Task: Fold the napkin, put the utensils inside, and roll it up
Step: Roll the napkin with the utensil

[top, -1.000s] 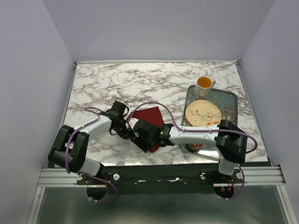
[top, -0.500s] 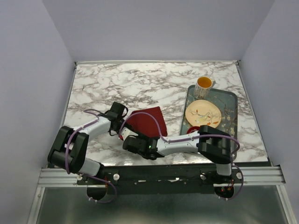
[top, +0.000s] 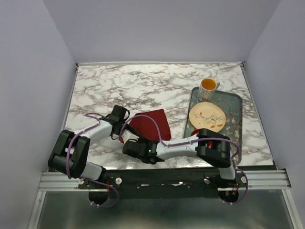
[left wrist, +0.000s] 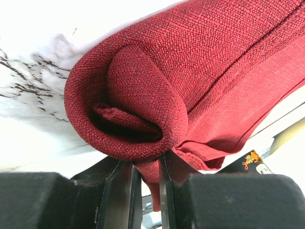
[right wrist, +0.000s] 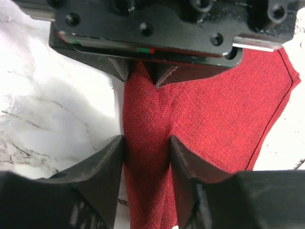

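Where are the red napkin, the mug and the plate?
napkin [top: 147, 126], overhead view, flat middle of the cloth
mug [top: 208, 85], overhead view, its orange inside
plate [top: 206, 116], overhead view, bare centre

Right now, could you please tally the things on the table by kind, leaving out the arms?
Maroon napkin: 1
Metal tray: 1
Patterned plate: 1
Mug: 1
Red bowl, mostly hidden: 1
Total: 5

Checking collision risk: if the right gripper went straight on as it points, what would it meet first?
The napkin sits inside the right gripper; straight beyond, probably the left gripper, though depth is unclear.
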You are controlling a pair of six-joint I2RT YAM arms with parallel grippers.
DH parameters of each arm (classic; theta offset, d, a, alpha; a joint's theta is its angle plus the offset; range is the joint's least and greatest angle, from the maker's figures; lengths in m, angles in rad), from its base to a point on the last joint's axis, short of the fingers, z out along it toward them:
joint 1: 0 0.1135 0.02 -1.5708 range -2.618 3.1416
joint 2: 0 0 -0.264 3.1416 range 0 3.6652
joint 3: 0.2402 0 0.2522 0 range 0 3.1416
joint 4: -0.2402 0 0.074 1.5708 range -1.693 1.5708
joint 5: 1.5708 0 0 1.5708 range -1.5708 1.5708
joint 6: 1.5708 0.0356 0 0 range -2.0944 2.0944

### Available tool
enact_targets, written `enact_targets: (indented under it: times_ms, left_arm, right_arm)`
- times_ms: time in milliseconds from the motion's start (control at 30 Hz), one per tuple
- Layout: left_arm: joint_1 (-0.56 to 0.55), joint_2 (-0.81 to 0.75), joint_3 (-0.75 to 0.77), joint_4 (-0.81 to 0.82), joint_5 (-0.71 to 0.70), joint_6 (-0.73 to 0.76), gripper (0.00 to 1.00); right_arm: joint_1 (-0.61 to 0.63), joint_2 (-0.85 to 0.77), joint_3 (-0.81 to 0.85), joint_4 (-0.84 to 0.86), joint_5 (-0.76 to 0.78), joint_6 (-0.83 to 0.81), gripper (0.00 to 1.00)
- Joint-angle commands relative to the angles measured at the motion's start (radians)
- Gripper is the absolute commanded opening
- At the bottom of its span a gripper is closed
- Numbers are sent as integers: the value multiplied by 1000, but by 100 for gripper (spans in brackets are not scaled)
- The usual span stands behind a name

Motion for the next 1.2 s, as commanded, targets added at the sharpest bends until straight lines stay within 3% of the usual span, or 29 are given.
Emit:
enact_targets:
  times_ms: [0, 133, 300, 400, 467, 533, 700, 867, 1167]
  left_arm:
    - [2, 32, -62, -51, -79, 9, 19]
    - [2, 35, -54, -57, -77, 9, 19]
    - [7, 27, -65, -54, -79, 4, 20]
    - [6, 24, -59, -54, -79, 9, 21]
    - [9, 15, -54, -64, -80, 12, 27]
    - [9, 7, -33, -87, -89, 33, 34]
    - [9, -91, 51, -146, -167, 124, 67]
    - [13, -209, 70, -167, -201, 168, 70]
    - [15, -243, 53, -153, -161, 200, 70]
  right_arm:
    - [-4, 22, -51, 20, 17, 43, 44]
    - [-19, 27, -66, 26, 12, 65, 35]
    - [-53, -10, -100, 54, -45, 80, 14]
    - [-80, -51, -127, 77, -127, 75, 6]
    - [-102, -80, -159, 126, -221, 68, 1]
    - [-120, -122, -179, 135, -303, 68, 1]
    - [-234, -183, -207, 140, -616, 113, 0]
    - [-384, -222, -276, 227, -1037, 175, 1]
    - [-525, -45, -264, 408, -1457, 226, 1]
